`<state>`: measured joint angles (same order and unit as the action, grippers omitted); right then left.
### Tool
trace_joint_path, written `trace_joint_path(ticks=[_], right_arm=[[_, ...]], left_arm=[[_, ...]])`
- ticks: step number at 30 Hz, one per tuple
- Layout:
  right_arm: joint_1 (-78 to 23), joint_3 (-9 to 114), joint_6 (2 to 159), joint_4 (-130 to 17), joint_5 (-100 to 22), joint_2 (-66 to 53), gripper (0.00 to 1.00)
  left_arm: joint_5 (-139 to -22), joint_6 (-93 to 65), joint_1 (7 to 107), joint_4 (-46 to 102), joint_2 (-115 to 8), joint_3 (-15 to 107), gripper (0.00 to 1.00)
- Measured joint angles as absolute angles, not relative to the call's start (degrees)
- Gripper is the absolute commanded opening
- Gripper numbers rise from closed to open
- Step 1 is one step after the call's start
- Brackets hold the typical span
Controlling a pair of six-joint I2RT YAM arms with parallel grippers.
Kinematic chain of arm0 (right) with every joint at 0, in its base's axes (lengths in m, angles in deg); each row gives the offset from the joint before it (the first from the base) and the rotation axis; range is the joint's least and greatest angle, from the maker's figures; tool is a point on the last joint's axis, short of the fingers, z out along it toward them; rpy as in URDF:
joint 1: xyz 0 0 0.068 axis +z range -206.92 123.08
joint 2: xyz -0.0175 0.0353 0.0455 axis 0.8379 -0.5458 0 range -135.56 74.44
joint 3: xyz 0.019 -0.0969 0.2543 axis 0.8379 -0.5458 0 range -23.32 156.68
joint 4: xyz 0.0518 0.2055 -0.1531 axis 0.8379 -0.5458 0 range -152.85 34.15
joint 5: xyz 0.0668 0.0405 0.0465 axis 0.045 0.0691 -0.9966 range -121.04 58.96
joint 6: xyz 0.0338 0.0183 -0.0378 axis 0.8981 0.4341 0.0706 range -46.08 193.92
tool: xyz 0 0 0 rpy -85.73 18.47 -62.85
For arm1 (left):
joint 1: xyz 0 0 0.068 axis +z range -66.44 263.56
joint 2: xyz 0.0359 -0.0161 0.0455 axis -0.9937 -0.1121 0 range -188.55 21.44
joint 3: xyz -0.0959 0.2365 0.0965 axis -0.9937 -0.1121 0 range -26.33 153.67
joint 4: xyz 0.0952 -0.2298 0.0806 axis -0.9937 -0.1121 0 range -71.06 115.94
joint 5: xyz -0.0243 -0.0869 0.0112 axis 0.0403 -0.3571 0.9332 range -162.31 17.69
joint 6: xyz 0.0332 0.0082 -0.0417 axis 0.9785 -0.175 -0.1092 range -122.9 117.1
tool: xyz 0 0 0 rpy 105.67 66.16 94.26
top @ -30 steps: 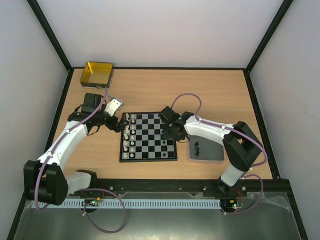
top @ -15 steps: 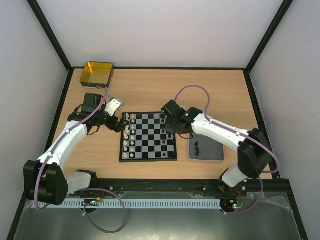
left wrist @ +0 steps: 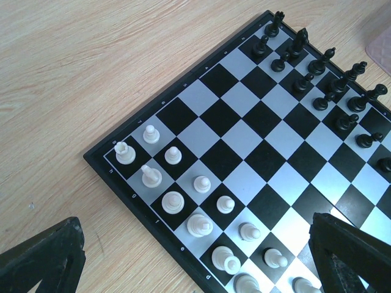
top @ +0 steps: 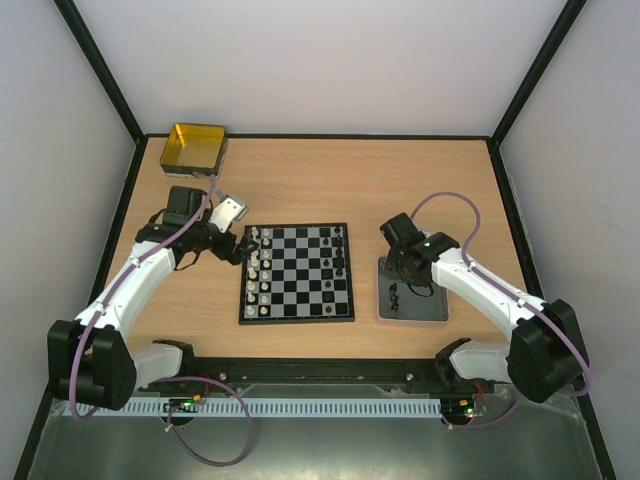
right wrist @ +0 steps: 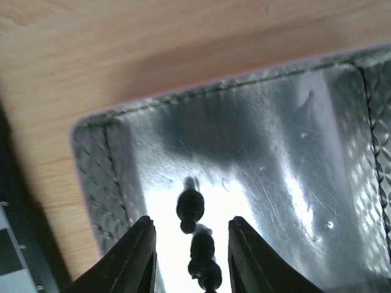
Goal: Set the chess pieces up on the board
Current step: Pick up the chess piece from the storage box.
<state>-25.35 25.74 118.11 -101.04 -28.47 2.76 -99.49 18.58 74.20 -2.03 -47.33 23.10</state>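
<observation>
The board [top: 297, 272] lies on the counter [top: 330, 180], midway between the two arms. White pieces [left wrist: 183, 195] stand in two rows along the board's left edge. Black pieces [left wrist: 317, 79] stand in two rows along its right edge, though the near end of those rows runs out of the left wrist view. The left end effector [top: 238, 250] hovers just beside the board's left edge with its jaws spread wide and nothing between them. In its wrist view, one finger [left wrist: 43, 262] sits over bare counter and the other over the board's near squares. A tray [top: 430, 305], dark grey and flat, rests just right of the board without touching it. The right end effector [right wrist: 192, 256] hangs over the tray end nearest the board, jaws spread. A few stray pieces [right wrist: 194, 226], black and glossy, lie on the tray floor in a short line between its fingers [right wrist: 137, 262]. They are blurred, and a gap shows on each side, so neither finger seems to touch them. A tin [top: 193, 146], yellow and open, sits well beyond the board's far left corner, against the counter's back edge.
</observation>
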Motion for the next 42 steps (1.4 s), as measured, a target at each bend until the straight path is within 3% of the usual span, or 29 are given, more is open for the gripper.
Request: trace_joint_path(ticks=[25, 42], right_arm=[[-25.5, 17.1, 117.9, -94.3, -33.8, 0.6, 0.30], [-25.5, 17.0, 117.9, -92.3, -33.8, -3.2, 0.07]], left_arm=[[-99.5, 18.5, 74.2, -2.0, -48.2, 23.1, 0.99], [-99.5, 18.6, 74.2, -2.0, -48.4, 23.1, 0.99]])
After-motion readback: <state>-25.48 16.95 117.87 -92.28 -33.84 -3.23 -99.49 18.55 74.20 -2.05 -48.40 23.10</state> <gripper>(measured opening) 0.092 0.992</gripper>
